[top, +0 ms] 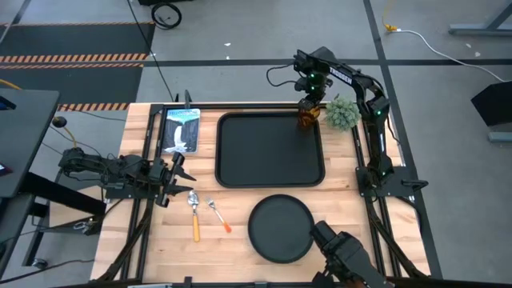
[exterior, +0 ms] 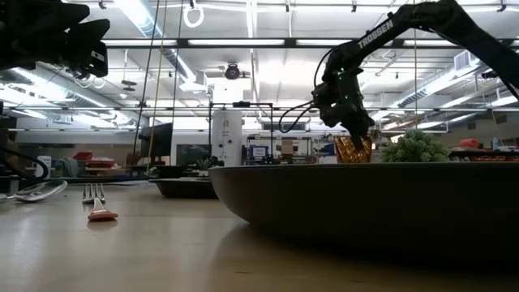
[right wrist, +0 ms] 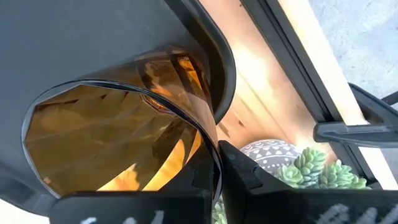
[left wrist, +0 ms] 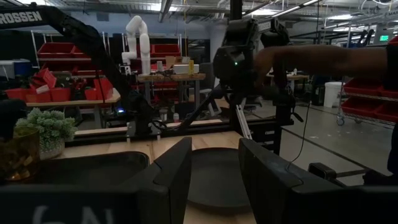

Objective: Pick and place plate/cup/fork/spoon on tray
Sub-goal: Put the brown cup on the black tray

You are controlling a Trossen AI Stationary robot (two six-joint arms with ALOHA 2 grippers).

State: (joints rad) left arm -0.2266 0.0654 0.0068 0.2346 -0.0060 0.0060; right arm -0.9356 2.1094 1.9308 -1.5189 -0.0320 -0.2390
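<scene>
My right pincer (top: pixel 307 113) grips the amber cup (top: pixel 309 118) over the tray's (top: pixel 270 149) far right corner; I'd lower it level before releasing. Left pincer (top: pixel 178 178) waits open, left edge of worktop (top: pixel 240 252).

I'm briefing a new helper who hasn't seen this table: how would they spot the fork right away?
Start at the big black tray in the table's middle, then look to the bare wood off its near-left corner, where two small utensils lie side by side. The fork is the one closer to the round plate; it has tines and a red-orange handle, while the spoon has an oval bowl.
</scene>
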